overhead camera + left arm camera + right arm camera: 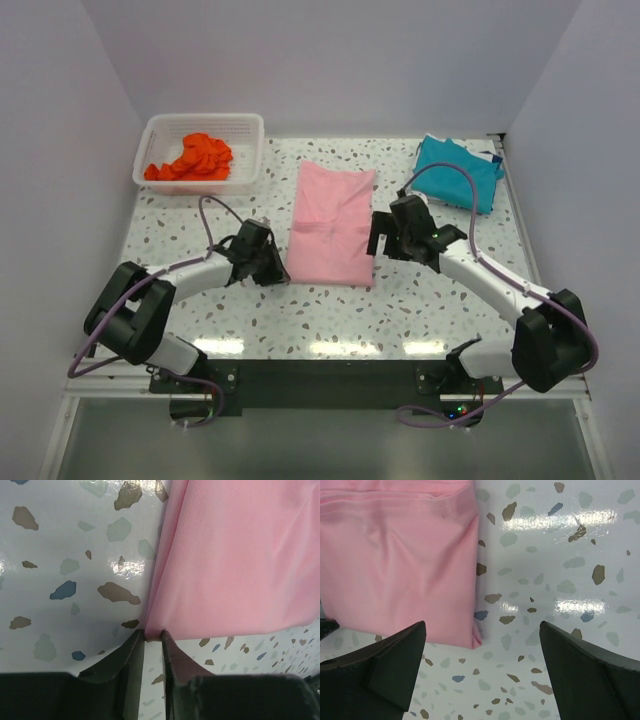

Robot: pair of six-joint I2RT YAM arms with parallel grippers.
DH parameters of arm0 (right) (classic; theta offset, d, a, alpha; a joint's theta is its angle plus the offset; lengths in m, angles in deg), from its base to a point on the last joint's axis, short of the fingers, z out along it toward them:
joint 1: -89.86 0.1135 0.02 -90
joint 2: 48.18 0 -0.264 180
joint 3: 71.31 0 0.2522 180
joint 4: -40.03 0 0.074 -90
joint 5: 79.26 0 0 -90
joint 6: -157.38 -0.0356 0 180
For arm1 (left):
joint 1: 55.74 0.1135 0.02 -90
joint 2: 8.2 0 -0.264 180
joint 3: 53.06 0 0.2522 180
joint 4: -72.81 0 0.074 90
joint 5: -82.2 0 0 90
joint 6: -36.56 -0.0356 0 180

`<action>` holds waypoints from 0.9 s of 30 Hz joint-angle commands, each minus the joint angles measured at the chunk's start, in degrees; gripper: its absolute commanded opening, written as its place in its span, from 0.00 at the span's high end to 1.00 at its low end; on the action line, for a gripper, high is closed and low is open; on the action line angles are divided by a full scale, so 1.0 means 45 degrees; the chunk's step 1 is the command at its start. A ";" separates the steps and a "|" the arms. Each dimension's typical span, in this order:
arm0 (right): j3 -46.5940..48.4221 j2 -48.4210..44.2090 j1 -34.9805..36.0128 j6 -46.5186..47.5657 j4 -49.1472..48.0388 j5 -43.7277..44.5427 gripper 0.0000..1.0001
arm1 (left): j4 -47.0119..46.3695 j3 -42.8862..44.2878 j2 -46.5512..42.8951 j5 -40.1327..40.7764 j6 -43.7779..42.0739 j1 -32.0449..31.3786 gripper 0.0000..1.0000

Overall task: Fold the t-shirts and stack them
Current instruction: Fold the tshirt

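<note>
A light pink t-shirt [333,225] lies folded into a long rectangle at the table's middle. My left gripper [278,268] is at its near left corner, and the left wrist view shows the jaws [152,634] closing on that corner of the pink cloth [235,560]. My right gripper [382,240] is open and empty beside the shirt's right edge. In the right wrist view [482,626] it hangs over the near right corner of the pink shirt [400,565]. A teal blue t-shirt [458,172] lies folded at the back right. An orange-red t-shirt [195,158] lies crumpled in the basket.
A white plastic mesh basket [158,128] stands at the back left. The speckled table [450,300] is walled by white panels at the back and both sides. A dark rail runs along the near edge.
</note>
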 commanded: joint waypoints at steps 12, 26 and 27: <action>-0.1761 -0.0919 0.0002 -0.0271 0.0177 -0.2125 0.05 | -0.0084 -0.0186 -0.0029 0.0565 -0.0107 -0.0172 1.00; -0.2055 0.1403 0.0060 -0.0524 -0.2383 -0.4311 0.49 | 0.0190 -0.0344 -0.0283 0.0916 -0.0107 -0.0290 1.00; -0.2074 0.1502 0.0061 -0.0525 -0.2461 -0.4312 0.49 | 0.0190 -0.0363 -0.0303 0.0936 -0.0107 -0.0290 1.00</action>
